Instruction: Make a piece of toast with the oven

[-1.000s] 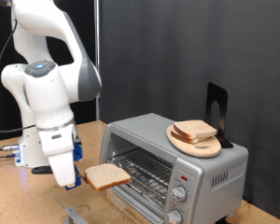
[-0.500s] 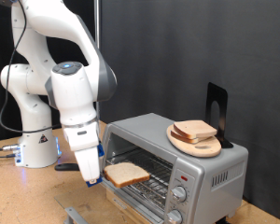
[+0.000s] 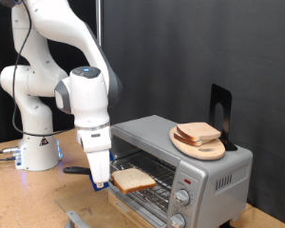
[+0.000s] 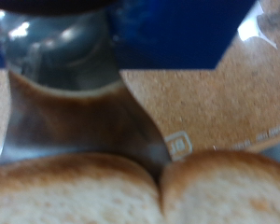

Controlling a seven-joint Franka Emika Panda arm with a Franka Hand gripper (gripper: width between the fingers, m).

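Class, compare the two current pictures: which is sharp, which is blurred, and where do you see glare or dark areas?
Exterior view: evenly lit and sharp, with the piece of toast at the oven mouth, on a spatula held by the gripper, against a dark backdrop. Wrist view: the close-up toast is soft and out of focus; bright glare shows at one corner.

My arm (image 3: 57, 66) is glossy white, built of rounded, bulging segments with dark seams at the joints. A small blue light glows on the wrist cap at twelve o'clock. My base (image 3: 38, 152) is white too, with blue markings and dark cables trailing off at nine o'clock.
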